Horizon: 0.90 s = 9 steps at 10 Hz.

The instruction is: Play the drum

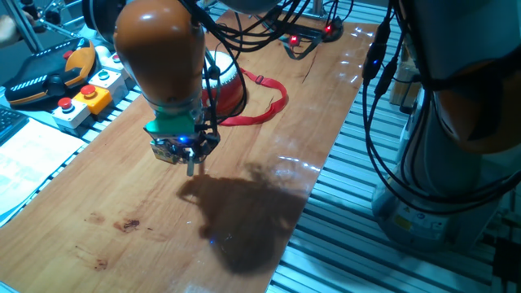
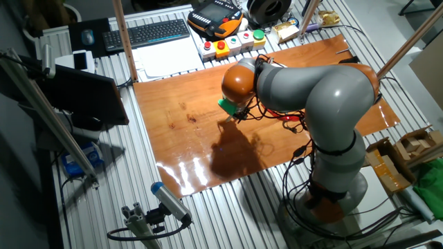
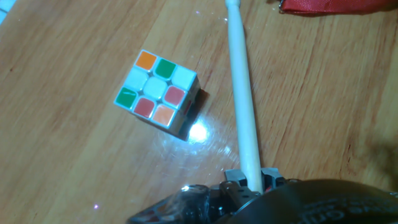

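Big grey arm [image 2: 325, 104], round orange joints. Green ring above small dark hand [image 1: 184, 149]. Black cables run along arm. Tiny blue light on hand.

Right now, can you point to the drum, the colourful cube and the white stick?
drum [image 1: 230, 81]: one fixed view, its red side wall behind the arm.
colourful cube [image 3: 157, 88]: hand view, centre of its top face.
white stick [image 3: 242, 99]: hand view, middle of its shaft.
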### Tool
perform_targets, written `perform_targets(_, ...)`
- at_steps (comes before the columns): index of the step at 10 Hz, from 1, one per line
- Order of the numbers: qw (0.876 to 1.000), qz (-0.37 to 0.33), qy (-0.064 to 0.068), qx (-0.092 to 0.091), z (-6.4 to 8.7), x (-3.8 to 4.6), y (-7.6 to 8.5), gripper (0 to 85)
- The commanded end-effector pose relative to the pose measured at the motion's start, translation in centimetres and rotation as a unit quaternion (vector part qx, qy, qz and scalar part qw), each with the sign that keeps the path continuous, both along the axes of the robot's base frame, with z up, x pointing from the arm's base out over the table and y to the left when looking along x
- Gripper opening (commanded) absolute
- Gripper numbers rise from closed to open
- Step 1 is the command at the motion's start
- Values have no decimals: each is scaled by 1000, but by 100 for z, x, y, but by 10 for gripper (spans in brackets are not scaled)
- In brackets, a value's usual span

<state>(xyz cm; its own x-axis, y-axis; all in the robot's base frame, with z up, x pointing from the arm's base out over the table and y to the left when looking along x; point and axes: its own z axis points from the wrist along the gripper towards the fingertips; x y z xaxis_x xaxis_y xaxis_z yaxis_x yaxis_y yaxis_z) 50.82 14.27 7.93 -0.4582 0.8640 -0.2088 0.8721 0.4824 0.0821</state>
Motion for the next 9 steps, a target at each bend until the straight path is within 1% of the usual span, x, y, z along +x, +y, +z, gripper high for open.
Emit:
perform_targets(1, 1000, -1, -1, 0, -11, -1, 1, 7)
perform_targets(9, 1000, -2, -3, 1, -30, 2, 3, 7)
